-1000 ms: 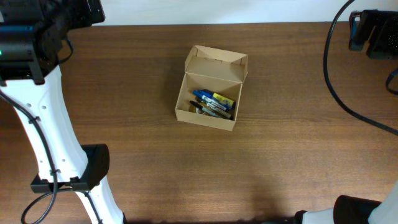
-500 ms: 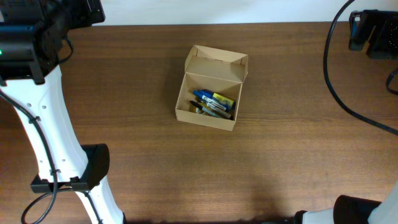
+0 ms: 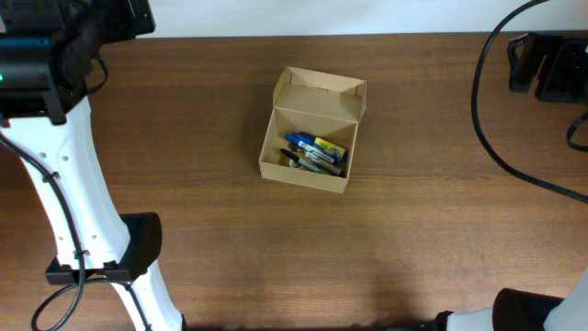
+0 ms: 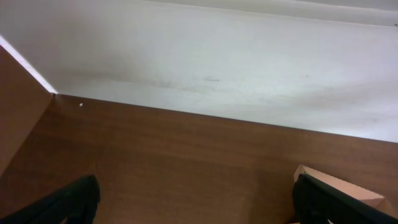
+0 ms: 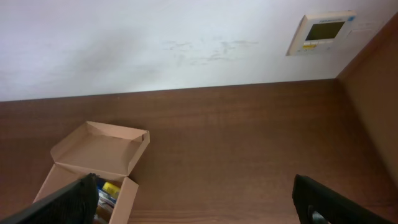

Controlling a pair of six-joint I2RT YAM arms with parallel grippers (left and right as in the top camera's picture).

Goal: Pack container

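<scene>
Overhead: container point(image 3: 310, 138) is sitting mid-table point(image 3: 413, 230), lid standing open at the far side, markers point(image 3: 314, 153) lying inside along its length.

Left wrist: left jaws are gaping wide, empty; only the container's corner is peeking in low-right.

Right wrist: right jaws are spreading wide, empty; container is lying low-left and fuller in view, so probably the handier reach.

At the middle of the brown wooden table point(image 3: 413, 230) the container point(image 3: 301, 175) is seen with its flap lid point(image 3: 317, 94) folded back toward the far edge, blue and yellow markers point(image 3: 317, 152) are laid inside it, and a white arm point(image 3: 64, 193) is set at the left, well apart from it, with a black cable point(image 3: 475, 97) at the right.
</scene>
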